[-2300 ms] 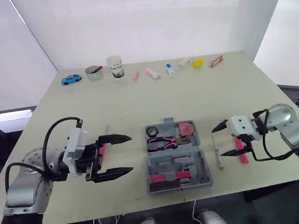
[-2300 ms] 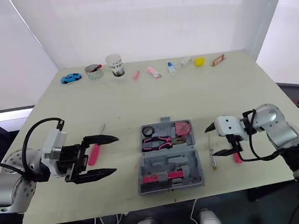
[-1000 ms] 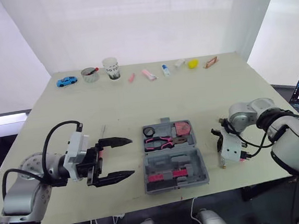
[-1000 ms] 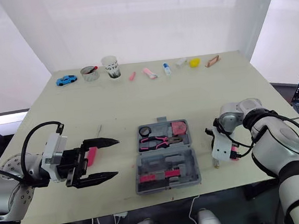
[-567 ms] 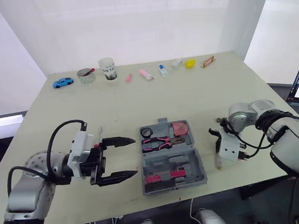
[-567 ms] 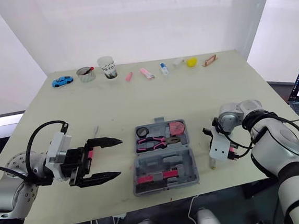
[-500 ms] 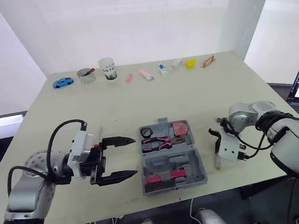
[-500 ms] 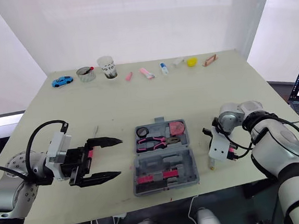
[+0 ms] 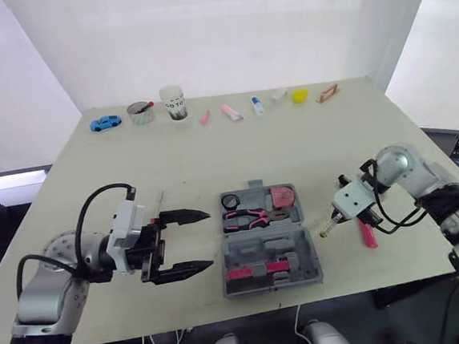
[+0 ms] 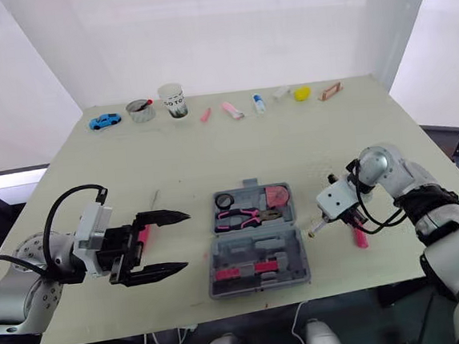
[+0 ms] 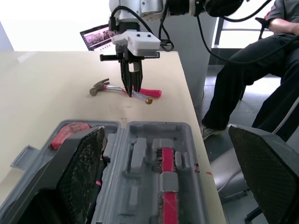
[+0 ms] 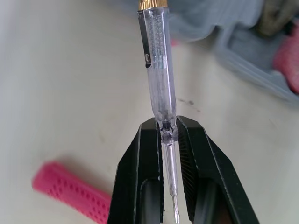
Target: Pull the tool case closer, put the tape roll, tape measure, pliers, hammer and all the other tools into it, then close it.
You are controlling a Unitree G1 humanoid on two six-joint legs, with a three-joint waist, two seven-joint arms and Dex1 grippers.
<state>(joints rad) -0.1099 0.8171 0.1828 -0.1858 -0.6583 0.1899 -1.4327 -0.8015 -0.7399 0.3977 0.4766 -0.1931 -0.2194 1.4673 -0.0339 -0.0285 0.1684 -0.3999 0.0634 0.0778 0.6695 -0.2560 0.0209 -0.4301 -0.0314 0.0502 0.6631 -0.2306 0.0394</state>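
While the left gripper (image 9: 208, 240) hovers over the near left part of the pale cream table (image 9: 306, 133) with its two black fingers spread wide and empty, a pink-handled tool (image 10: 143, 236) lies on the table just behind it, partly hidden. To the right, at the near centre, the grey plastic tool case (image 9: 297, 256) lies open and flat. Its far half holds a black tape roll (image 9: 232, 201), pink-handled pliers (image 9: 253, 216) and a rounded pink tape measure (image 9: 283, 197). Right of the case, the right gripper (image 12: 167, 128) is clamped on the thin metal shaft of a clear-bodied screwdriver with a gold cap (image 12: 156, 60), the cap pointing toward the case. A pink-handled hammer (image 11: 107, 87) lies on the table just beside that gripper. Along the far edge stand a blue toy car (image 9: 108, 122) and a white paper cup (image 9: 174, 103) among other small items.
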